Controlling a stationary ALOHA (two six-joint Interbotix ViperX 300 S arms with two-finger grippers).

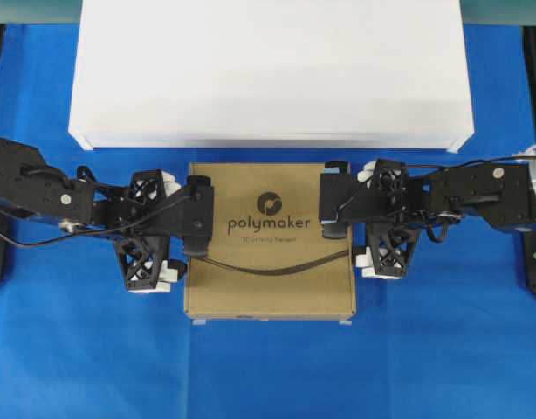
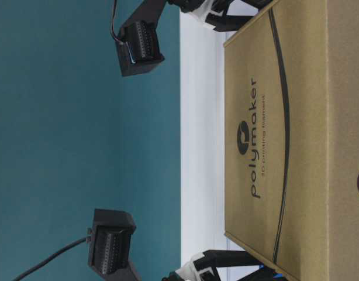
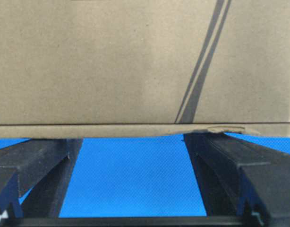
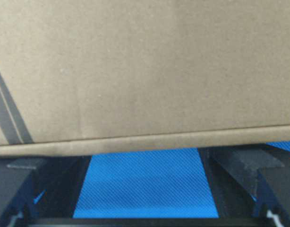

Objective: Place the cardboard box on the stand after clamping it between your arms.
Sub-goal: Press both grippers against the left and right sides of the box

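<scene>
Your cardboard box lies flat on the blue cloth that covers the table, roughly mid-width, with its far edge just beside the front edge of the stand; from overhead you cannot tell whether the two touch. The stand sits along the far edge of the cloth and reaches well past the box on both sides. The box's printed top faces up, logo readable from the near side, the curved dark line running across below it.

Your left gripper comes in from the left edge of the cloth and sits at the box's left side, its wrist camera block overlapping the box's top left edge in the overhead view. Your right gripper mirrors it at the box's right side. Both have their fingers spread wide and neither has closed on anything.

In the left wrist view the two dark fingers point at the box's side wall, with blue cloth between them; their tips look to reach the lower edge of the cardboard, though contact is hard to confirm. The right wrist view shows the same arrangement, fingers apart below the box wall.
</scene>
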